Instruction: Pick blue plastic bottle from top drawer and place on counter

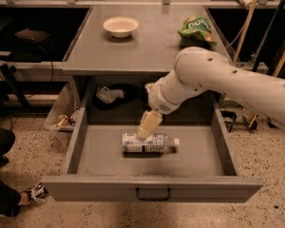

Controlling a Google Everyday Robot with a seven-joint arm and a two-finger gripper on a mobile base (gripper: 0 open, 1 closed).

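The blue plastic bottle (149, 144) lies on its side in the middle of the open top drawer (152, 189), white cap pointing right. My gripper (147, 126) reaches down into the drawer from the right and its cream fingertip is right over the bottle's upper left part. The counter (147, 42) is above, behind the drawer.
A white bowl (120, 26) stands at the counter's back left and a green snack bag (196, 28) at its back right. A dark bag with a white label (109, 96) lies under the counter behind the drawer. A person's shoe (33, 194) is on the floor at the left.
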